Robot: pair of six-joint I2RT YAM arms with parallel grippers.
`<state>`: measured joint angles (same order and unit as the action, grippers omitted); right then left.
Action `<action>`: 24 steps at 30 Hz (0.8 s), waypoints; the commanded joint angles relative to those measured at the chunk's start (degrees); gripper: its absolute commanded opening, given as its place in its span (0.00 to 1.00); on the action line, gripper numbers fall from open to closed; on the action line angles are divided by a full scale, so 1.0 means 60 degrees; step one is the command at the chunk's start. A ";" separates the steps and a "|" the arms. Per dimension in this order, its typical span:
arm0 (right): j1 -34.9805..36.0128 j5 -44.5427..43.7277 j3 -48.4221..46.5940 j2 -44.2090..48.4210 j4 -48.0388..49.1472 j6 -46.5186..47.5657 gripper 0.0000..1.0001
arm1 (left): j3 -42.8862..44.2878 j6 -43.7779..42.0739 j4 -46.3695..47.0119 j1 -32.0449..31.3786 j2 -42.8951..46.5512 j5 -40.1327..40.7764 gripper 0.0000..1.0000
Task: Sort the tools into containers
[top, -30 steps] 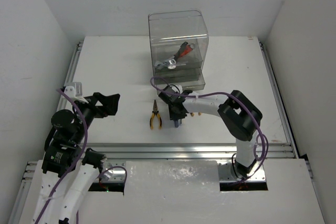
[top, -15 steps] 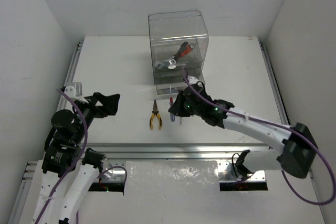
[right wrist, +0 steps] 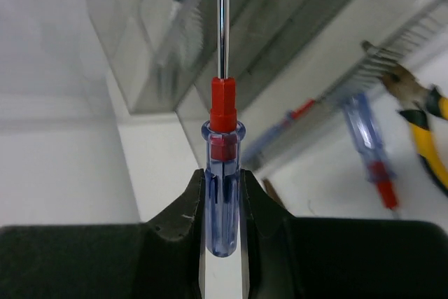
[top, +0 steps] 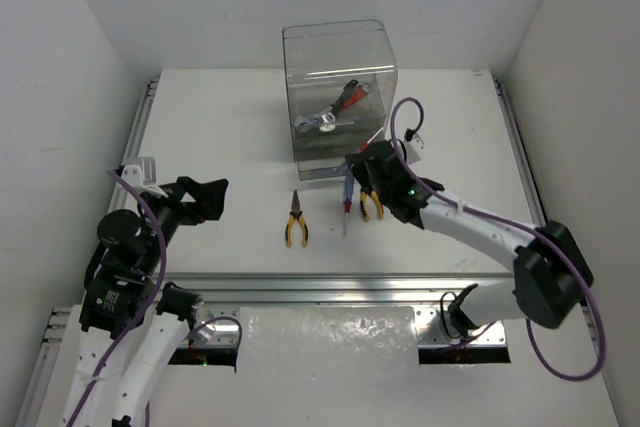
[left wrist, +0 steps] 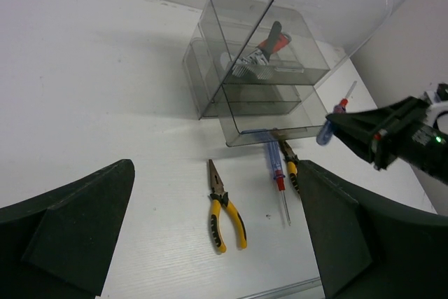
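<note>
My right gripper [right wrist: 222,181] is shut on a screwdriver [right wrist: 222,197] with a clear blue handle and red collar, its shaft pointing up toward the clear stacked-tray container [right wrist: 280,26]. In the top view this gripper [top: 364,169] hovers at the container's [top: 340,87] front right corner. A red-handled wrench [top: 340,105] lies inside a tray. On the table lie yellow pliers [top: 295,220], a second blue and red screwdriver [top: 345,203] and second yellow pliers [top: 371,205]. My left gripper [top: 205,197] is open and empty, far left of them.
The container's lowest tray [left wrist: 273,120] juts out toward the tools. A metal rail [top: 350,282] runs along the table's near edge. White walls close in on both sides.
My right gripper has risen from the table beside the pliers and moved back right to the container's front, carrying the screwdriver. The second screwdriver and second pliers are now uncovered. The left arm stayed still.
</note>
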<state>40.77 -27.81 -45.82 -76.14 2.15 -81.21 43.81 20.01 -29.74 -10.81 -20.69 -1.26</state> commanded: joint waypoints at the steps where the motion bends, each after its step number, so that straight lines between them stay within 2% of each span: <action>1: -0.0277 -0.0506 -0.1822 -0.0959 0.0216 -0.1361 0.12 | -0.0007 0.0049 0.0371 -0.0030 0.0123 0.0077 1.00; 3: -0.0394 -0.0273 -0.2772 -0.1810 -0.0692 -0.1465 0.33 | -0.0007 0.0049 0.0371 -0.0044 0.0137 0.0078 1.00; 4: -0.0409 0.0018 -0.3024 -0.2030 -0.0986 -0.1538 0.56 | -0.0007 0.0049 0.0371 -0.0044 0.0166 0.0092 1.00; 6: -0.0409 0.0312 -0.3304 -0.2412 -0.1063 -0.1408 0.68 | -0.0007 0.0049 0.0371 -0.0030 0.0225 0.0107 1.00; 8: -0.0438 0.0869 -0.3509 -0.2646 -0.0857 -0.0648 0.79 | -0.0022 0.0049 0.0371 -0.0030 0.0240 0.0107 1.00; 11: -0.0453 0.1281 -0.4518 -0.2662 -0.2274 0.0495 0.82 | -0.0022 0.0049 0.0371 -0.0044 0.0298 0.0107 1.00; 14: -0.0365 0.1413 -0.3822 -0.2225 -0.2555 0.1682 0.81 | -0.0022 0.0049 0.0386 -0.0044 0.0372 0.0092 1.00; 18: 0.0205 0.0946 -0.3058 -0.2090 -0.3345 0.3992 0.73 | -0.0022 0.0049 0.0386 -0.0044 0.0416 0.0092 1.00; 20: 0.0659 0.0229 -0.2735 -0.2323 -0.3784 0.4334 0.70 | -0.0036 0.0034 0.0415 -0.0059 0.0401 0.0078 1.00; 24: 0.0968 -0.0271 -0.2573 -0.2923 -0.4577 0.4336 0.67 | -0.0022 0.0034 0.0400 -0.0044 0.0357 0.0063 1.00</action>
<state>45.74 -24.91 -61.89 -91.39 -20.45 -59.68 43.81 20.01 -29.74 -10.81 -18.59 -1.08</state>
